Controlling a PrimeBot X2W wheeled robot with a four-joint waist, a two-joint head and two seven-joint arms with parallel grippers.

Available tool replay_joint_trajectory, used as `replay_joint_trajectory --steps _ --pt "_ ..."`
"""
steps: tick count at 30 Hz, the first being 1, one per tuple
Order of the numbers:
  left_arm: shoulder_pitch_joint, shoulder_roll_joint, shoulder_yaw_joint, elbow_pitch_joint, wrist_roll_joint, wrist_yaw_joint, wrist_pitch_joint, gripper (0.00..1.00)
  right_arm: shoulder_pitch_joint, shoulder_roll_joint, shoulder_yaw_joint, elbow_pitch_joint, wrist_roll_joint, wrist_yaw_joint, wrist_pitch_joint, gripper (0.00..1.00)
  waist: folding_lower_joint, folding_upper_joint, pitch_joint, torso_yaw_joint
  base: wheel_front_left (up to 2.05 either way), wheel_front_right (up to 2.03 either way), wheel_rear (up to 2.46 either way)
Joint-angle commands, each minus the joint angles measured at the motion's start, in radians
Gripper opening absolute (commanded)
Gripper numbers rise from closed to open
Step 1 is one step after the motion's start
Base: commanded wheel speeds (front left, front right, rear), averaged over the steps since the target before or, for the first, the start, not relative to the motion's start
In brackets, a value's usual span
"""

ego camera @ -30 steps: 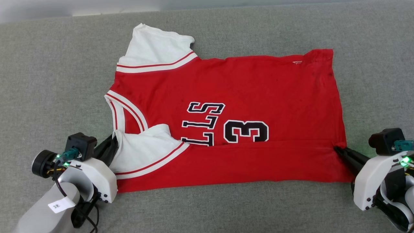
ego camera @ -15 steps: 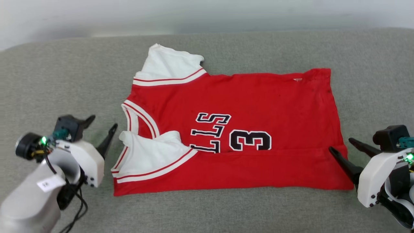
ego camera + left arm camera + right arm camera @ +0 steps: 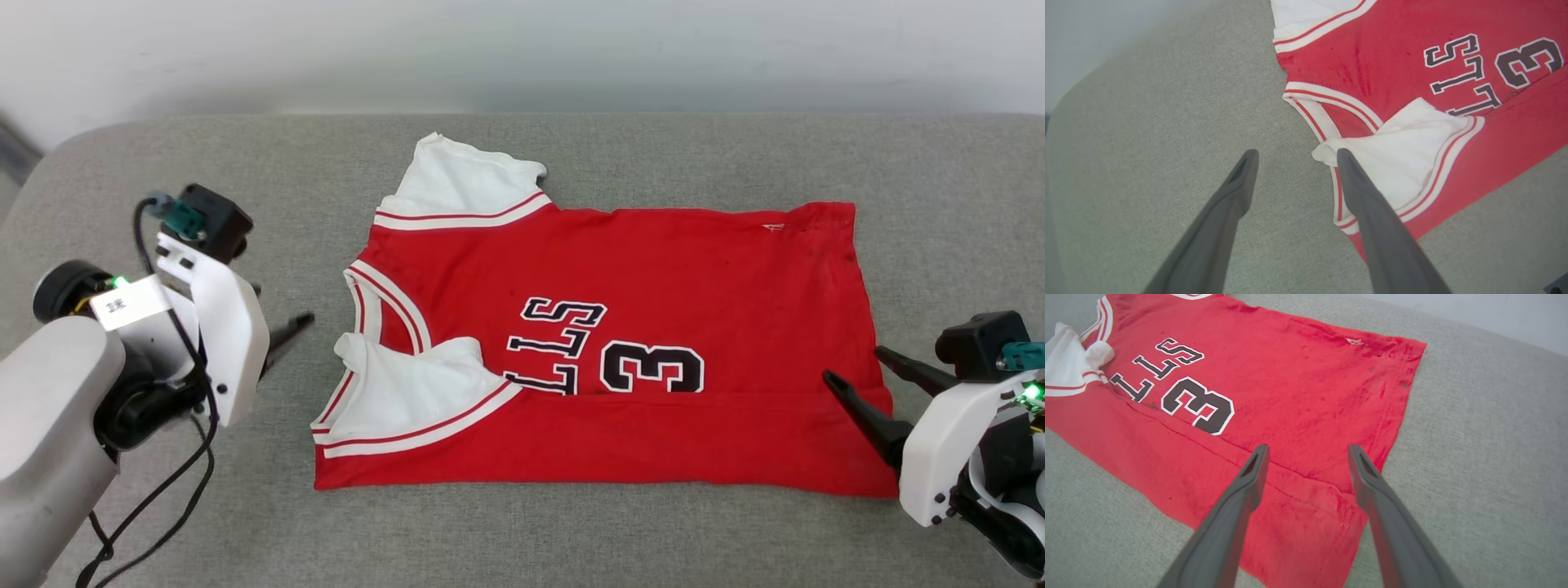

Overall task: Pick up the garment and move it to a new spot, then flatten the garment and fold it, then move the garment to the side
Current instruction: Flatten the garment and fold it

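centrally in the head view, the garment (image 3: pixel 637 269) is laid flat on the grey fabric surface (image 3: pixel 163 163), its near edge folded over. in the left wrist view, the left pincer (image 3: pixel 1296 157) is shown released beside the white sleeve. in the right wrist view, the right pincer (image 3: pixel 1308 451) is shown released over the hem.

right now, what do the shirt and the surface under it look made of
Shirt: thin, soft matte cloth, perhaps cotton or polyester; it lies limp with creases. Surface: grey woven upholstery fabric, matte; its coarse weave shows close up.
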Motion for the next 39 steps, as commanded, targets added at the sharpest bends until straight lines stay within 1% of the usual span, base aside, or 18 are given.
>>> replay_joint_trajectory --steps 1,4,5,8,11,13,18,24,25,26,27,30,33,36,39 --pt "-0.009 0.017 -0.017 -0.020 -0.043 -0.004 0.093 1.00 0.011 0.009 -0.002 -0.012 -0.005 -0.001 0.007 1.00 0.0000 0.0000 0.004 -0.006 0.00 0.00 0.00" --pt "-0.018 0.033 -0.040 -0.051 -0.095 -0.008 0.211 1.00 0.009 0.017 -0.001 -0.022 -0.009 -0.001 0.022 1.00 0.0000 0.0000 0.013 -0.016 0.00 0.00 0.00" --pt "-0.018 0.033 -0.040 -0.051 -0.095 -0.008 0.211 1.00 0.009 0.017 -0.001 -0.022 -0.009 -0.001 0.022 1.00 0.0000 0.0000 0.013 -0.016 0.00 0.00 0.00" --pt "-0.003 0.043 -0.067 -0.062 -0.121 -0.009 0.293 1.00 0.004 0.024 0.002 -0.029 -0.011 -0.001 0.032 1.00 0.0000 0.0000 0.023 -0.029 0.00 0.00 0.00" --pt "0.025 0.041 -0.099 -0.057 -0.124 -0.009 0.339 1.00 -0.007 0.030 0.005 -0.034 -0.011 -0.001 0.042 1.00 0.0000 0.0000 0.037 -0.044 0.00 0.00 0.00" --pt "0.044 0.041 -0.121 -0.044 -0.113 -0.009 0.352 1.00 -0.019 0.035 0.007 -0.037 -0.012 -0.001 0.047 1.00 0.0000 0.0000 0.047 -0.056 0.00 0.00 0.00" --pt "0.090 0.021 -0.147 0.011 -0.108 -0.005 0.327 1.00 -0.043 0.051 0.015 -0.031 -0.014 -0.001 0.053 1.00 0.0000 0.0000 0.077 -0.081 0.00 0.00 0.00" --pt "0.133 -0.023 -0.172 0.086 -0.120 -0.005 0.292 1.00 -0.072 0.054 0.031 -0.016 -0.007 -0.001 0.047 1.00 0.0000 0.0000 0.092 -0.093 0.00 0.00 0.00" --pt "0.136 -0.027 -0.176 0.090 -0.121 -0.007 0.288 0.81 -0.080 0.049 0.033 -0.016 -0.006 -0.001 0.048 1.00 0.0000 0.0000 0.091 -0.094 0.00 0.00 0.00" --pt "0.135 -0.031 -0.177 0.092 -0.122 -0.009 0.277 0.25 -0.087 0.044 0.034 -0.015 -0.005 -0.001 0.048 1.00 0.0000 0.0000 0.088 -0.093 0.00 0.00 0.00" --pt "0.135 -0.034 -0.178 0.094 -0.121 -0.011 0.266 0.00 -0.093 0.037 0.038 -0.013 -0.004 -0.001 0.051 1.00 0.0000 0.0000 0.084 -0.092 0.00 0.00 0.00" --pt "0.124 -0.028 -0.179 0.093 -0.118 -0.015 0.237 0.00 -0.125 0.006 0.055 -0.020 0.004 -0.001 0.072 1.00 0.0000 0.0000 0.065 -0.088 0.00 0.00 0.00" --pt "0.109 -0.015 -0.177 0.081 -0.121 -0.017 0.210 0.00 -0.168 -0.046 0.083 -0.043 0.016 -0.001 0.133 1.00 0.0000 0.0000 0.042 -0.082 0.00 0.00 0.00" --pt "0.092 0.007 -0.180 0.058 -0.110 -0.017 0.188 0.00 -0.216 -0.105 0.124 -0.078 0.050 -0.001 0.237 1.00 0.0000 0.0000 0.023 -0.076 0.00 0.00 0.00" --pt "0.083 0.023 -0.189 0.023 -0.115 -0.018 0.177 0.00 -0.253 -0.160 0.176 -0.107 0.106 -0.001 0.382 1.00 0.0000 0.0000 0.013 -0.072 0.00 0.00 0.00"
